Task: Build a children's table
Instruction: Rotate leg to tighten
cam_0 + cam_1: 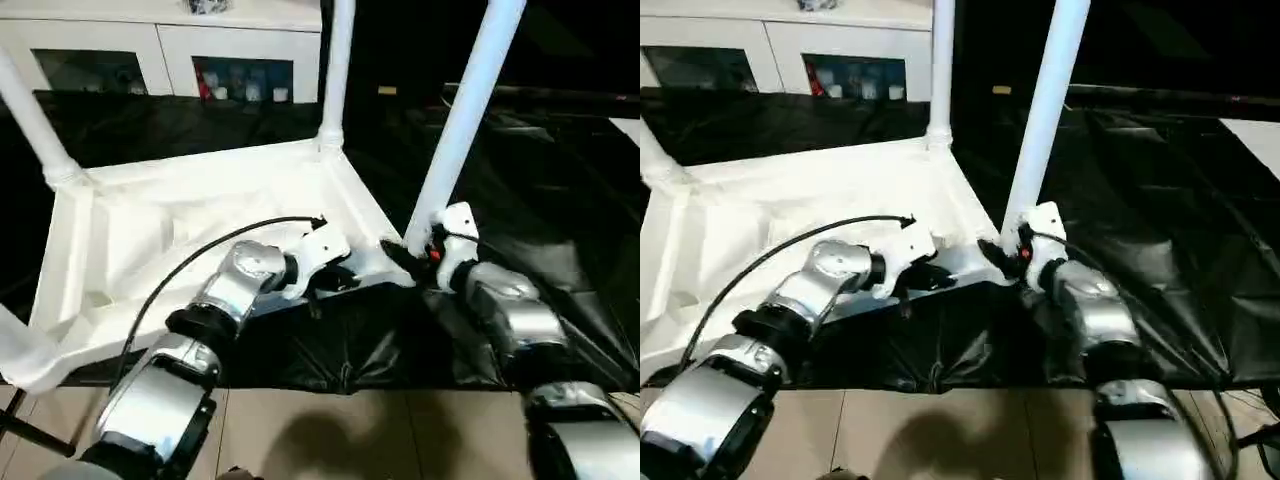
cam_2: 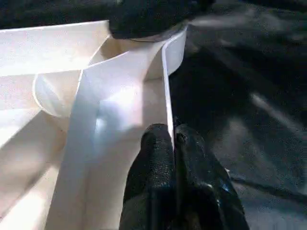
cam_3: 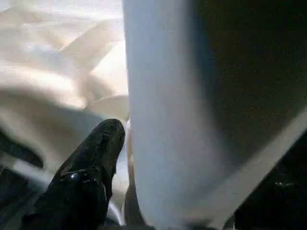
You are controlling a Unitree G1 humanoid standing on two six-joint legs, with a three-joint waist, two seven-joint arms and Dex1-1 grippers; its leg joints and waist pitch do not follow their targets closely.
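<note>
Left wrist view shows the left gripper point(image 2: 173, 139) with its fingers point(image 2: 156, 148) clenched on the thin side rim of the children's table point(image 1: 200, 230), which lies upside down on the black-draped bench point(image 1: 560, 190), legs pointing up. At the near corner stands one leg point(image 1: 460, 130), and the right gripper point(image 1: 405, 258) sits at its base. One finger point(image 3: 98, 153) lies just beside the leg; whether those fingers grasp it or stand released, I cannot tell.

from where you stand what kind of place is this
Probably an indoor room set up for an assembly trial: black sheeting covers the work surface, a white glass-doored cabinet stands behind, and pale flooring shows below.
</note>
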